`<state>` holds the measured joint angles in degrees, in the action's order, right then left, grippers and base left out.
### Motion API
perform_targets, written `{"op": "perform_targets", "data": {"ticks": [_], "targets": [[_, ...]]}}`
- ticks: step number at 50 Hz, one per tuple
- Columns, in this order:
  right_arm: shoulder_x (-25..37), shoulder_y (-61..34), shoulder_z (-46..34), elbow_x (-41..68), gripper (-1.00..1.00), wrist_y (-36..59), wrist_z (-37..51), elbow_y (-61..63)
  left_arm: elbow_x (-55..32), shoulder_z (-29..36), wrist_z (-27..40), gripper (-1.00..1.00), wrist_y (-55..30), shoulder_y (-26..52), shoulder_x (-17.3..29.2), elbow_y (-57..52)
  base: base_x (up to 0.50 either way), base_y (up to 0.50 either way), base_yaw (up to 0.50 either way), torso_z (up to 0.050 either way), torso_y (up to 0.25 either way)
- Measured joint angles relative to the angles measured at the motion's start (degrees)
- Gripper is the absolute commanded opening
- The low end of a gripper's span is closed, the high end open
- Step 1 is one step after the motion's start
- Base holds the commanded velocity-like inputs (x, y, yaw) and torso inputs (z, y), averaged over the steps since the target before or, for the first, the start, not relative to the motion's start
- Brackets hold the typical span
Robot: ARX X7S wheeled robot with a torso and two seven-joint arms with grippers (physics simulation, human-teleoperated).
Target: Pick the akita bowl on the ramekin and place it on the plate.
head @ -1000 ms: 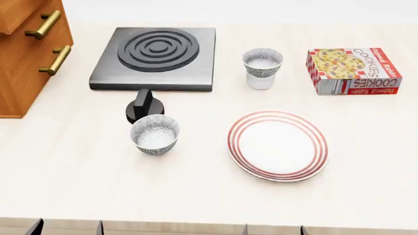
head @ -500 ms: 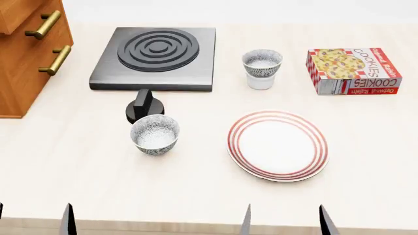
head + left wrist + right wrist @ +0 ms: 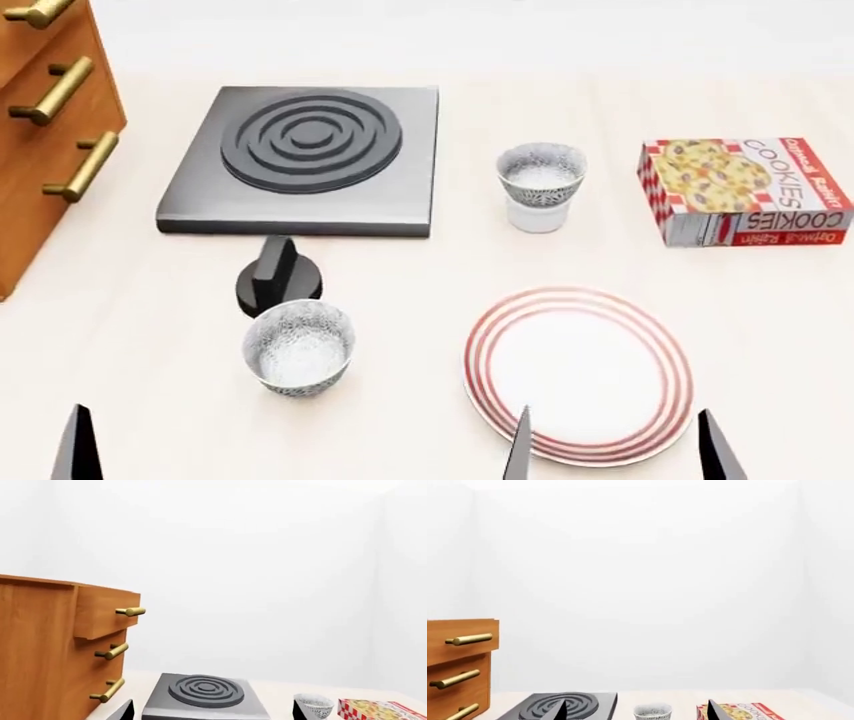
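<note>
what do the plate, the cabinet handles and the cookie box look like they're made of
Plate: probably glazed ceramic, smooth white with red rings on the rim. Cabinet handles: apparently brass-like metal, yellow with a soft sheen. Cookie box: likely printed cardboard, sharp flat faces with lettering and a cookie picture. As renders, these are looks only.

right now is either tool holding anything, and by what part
Nothing is held. Both tools, left and right, are open and empty near the table's front edge; the akita bowl sits untouched on the ramekin.
</note>
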<state>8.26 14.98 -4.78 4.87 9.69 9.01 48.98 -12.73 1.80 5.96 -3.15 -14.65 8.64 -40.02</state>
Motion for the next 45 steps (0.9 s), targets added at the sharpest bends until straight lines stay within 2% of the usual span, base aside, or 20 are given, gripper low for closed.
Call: {"op": "perform_targets", "data": {"ticks": [33,45], "targets": [[2.19,0.33,-1.73,0.93,1.00,0.36,1.61,1.32,-1.49,1.24,1.55,1.00,0.29,-0.38,1.84,-0.93,0.50,0.00,0.00,0.000,0.000],[2.86,0.34,-2.31,1.42,1.00,-0.48,1.81,0.99,-2.08,1.64,2.05,1.00,-0.25,-0.18,2.56,-1.01,0.50,0.00,0.00,0.050,0.000]]}}
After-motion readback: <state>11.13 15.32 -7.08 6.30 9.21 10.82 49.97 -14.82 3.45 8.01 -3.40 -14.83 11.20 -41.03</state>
